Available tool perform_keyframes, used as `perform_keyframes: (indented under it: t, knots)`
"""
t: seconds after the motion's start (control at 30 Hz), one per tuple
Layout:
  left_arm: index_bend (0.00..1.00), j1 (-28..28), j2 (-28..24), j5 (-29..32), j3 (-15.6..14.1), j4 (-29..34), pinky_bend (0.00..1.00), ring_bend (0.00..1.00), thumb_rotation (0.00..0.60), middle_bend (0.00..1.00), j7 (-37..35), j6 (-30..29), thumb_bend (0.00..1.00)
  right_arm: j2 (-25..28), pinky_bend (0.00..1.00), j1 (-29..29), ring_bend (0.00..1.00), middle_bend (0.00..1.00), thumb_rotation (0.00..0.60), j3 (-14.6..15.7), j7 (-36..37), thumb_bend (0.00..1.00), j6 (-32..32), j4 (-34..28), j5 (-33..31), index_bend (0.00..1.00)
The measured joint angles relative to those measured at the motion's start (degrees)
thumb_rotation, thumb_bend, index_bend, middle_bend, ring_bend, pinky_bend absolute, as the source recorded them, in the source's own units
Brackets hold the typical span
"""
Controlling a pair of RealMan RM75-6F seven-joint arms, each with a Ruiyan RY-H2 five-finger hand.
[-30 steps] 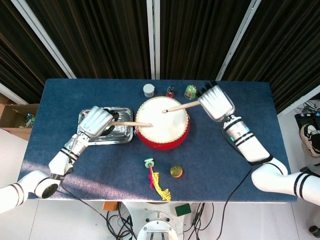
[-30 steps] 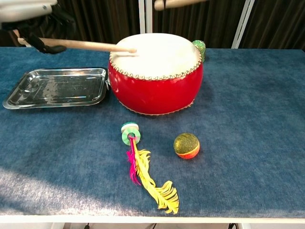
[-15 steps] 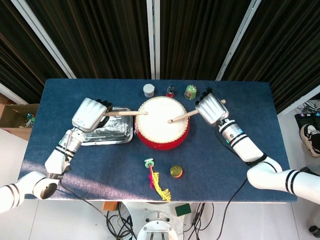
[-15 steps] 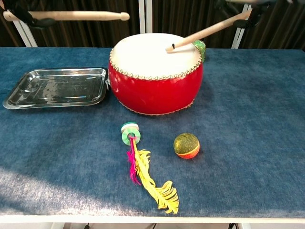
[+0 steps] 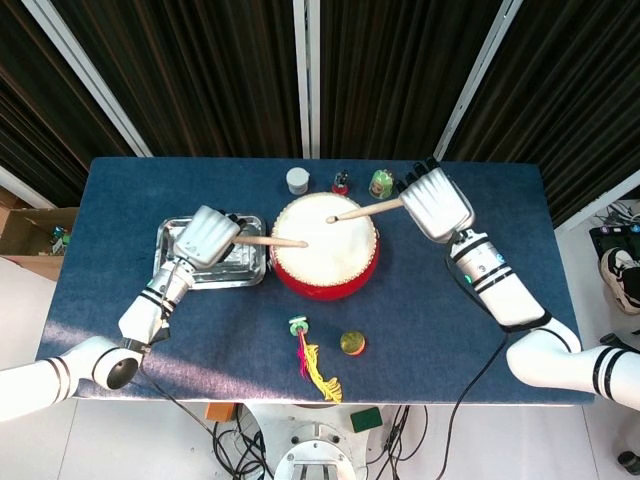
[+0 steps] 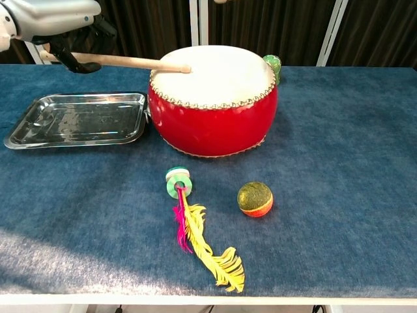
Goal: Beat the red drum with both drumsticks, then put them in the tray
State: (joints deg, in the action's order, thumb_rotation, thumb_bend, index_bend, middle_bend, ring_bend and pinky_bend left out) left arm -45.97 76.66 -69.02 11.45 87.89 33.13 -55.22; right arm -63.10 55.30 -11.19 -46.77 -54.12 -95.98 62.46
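Observation:
The red drum (image 5: 326, 262) (image 6: 212, 120) with its white skin stands mid-table. My left hand (image 5: 208, 237) (image 6: 55, 19) grips a wooden drumstick (image 5: 270, 241) (image 6: 127, 62) whose tip lies on the left part of the skin. My right hand (image 5: 436, 203) holds the other drumstick (image 5: 364, 210), its tip over the middle of the skin. That tip does not touch the skin. The steel tray (image 5: 175, 262) (image 6: 78, 119) lies left of the drum, partly under my left hand in the head view. The chest view does not show my right hand.
A feathered shuttlecock (image 5: 312, 362) (image 6: 199, 238) and a small ball (image 5: 352, 343) (image 6: 255, 199) lie in front of the drum. Behind it stand a white cup (image 5: 298, 180), a tiny figure (image 5: 341, 183) and a green toy (image 5: 381, 183) (image 6: 272, 64).
The left stick came down from above the drum onto the skin. My right hand rose and drew back, lifting its stick's tip above the middle of the skin.

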Motion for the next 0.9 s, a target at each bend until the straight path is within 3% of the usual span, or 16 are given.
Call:
perform_keyframes:
  t: [0.33,0.47,0.7,0.9]
  knots:
    - [0.68,2.78,-6.32,-3.74,-0.18,7.85,0.75,0.63,0.600,0.67,-0.94,-6.58,0.61,-8.69,0.34,3.35,0.36,0.62,0.600,5.50,-8.37,0.82,5.97,9.10,-3.39,0.70]
    - [0.68,1.87,-4.41,-3.03,-0.91,6.32,0.75,0.63,0.600,0.66,-0.11,-4.50,0.61,-7.80,0.34,2.93,0.36,0.62,0.600,4.43,-5.74,0.82,3.61,7.84,-2.59,0.70]
    - [0.68,-0.77,0.78,0.95,-1.54,0.99,0.76,0.63,0.600,0.66,1.94,-0.31,0.61,-1.45,0.34,0.52,0.36,0.62,0.600,1.55,2.15,0.82,-1.57,1.65,1.02,0.70]
    - [0.68,0.29,-0.84,0.51,-1.21,2.73,0.76,0.63,0.600,0.66,0.58,-3.50,0.61,-2.21,0.34,0.65,0.36,0.62,0.600,2.53,1.43,0.82,0.69,3.23,1.16,0.70]
